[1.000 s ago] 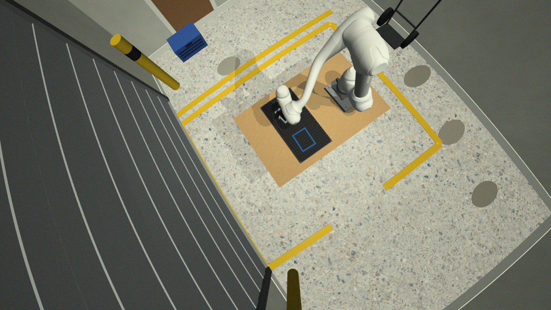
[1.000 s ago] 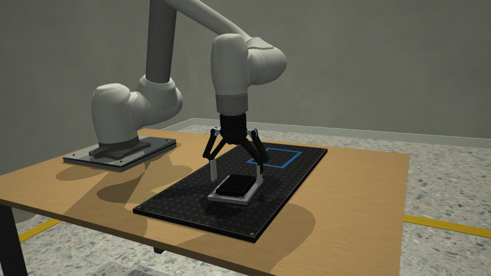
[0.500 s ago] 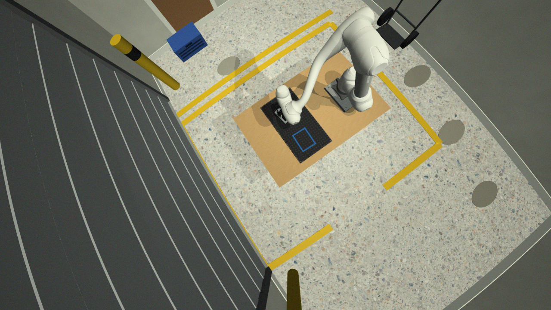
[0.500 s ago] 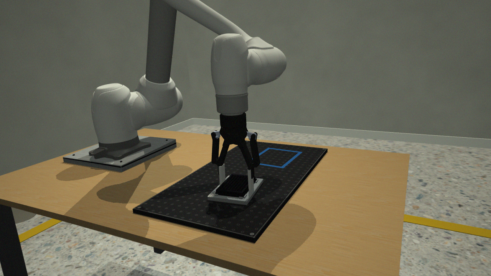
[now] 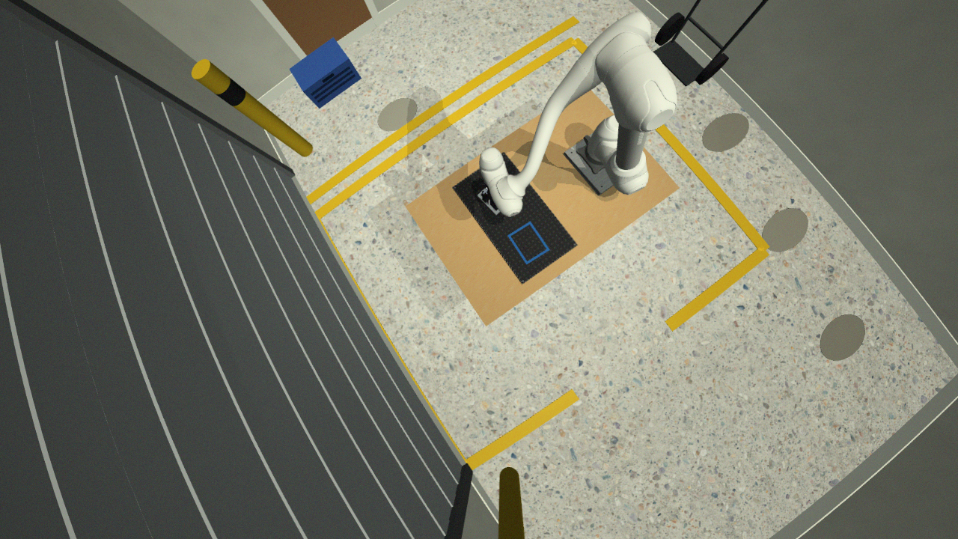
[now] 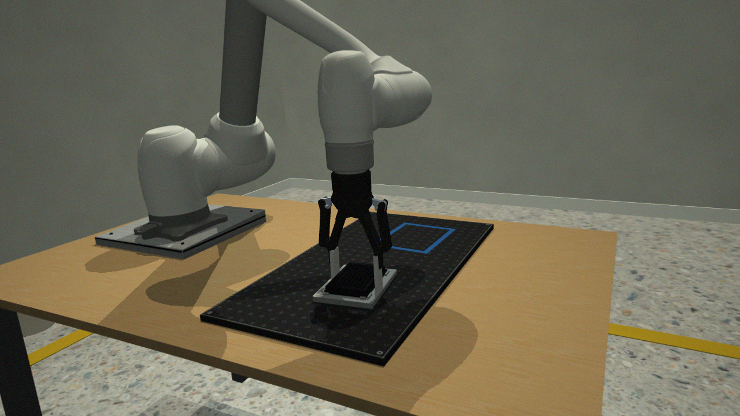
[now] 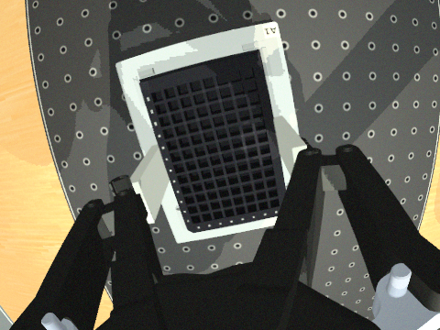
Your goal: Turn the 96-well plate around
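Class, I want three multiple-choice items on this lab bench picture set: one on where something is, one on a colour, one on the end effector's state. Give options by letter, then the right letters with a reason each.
1. Where is the 96-well plate?
A. in the plate nest
B. inside the taped outline
C. on the bare wood of the table

2. What colour is the taped outline?
A. yellow
B. blue
C. white

3. What is the end effector doing?
A. standing fully open above the plate
B. shut on nothing
C. shut on the plate

Answers:
1 A: the black plate lies within the white nest on the perforated deck.
2 B: the rectangle beyond the nest is drawn in blue.
3 C: its fingers press the plate's two long sides.
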You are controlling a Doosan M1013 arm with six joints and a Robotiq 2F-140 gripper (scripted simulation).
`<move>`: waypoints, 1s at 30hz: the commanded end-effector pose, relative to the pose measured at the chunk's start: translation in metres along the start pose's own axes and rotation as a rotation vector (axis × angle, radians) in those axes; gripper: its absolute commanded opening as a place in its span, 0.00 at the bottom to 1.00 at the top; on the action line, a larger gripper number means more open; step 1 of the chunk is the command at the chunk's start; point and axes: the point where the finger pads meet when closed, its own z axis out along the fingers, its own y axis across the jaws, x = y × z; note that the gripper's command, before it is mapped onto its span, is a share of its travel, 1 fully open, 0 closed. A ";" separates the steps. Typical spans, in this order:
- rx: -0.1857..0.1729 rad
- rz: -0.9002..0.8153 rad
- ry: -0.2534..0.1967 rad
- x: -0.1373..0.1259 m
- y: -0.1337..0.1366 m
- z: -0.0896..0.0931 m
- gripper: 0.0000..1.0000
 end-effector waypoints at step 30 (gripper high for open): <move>0.000 0.000 0.000 0.000 0.000 -0.033 0.00</move>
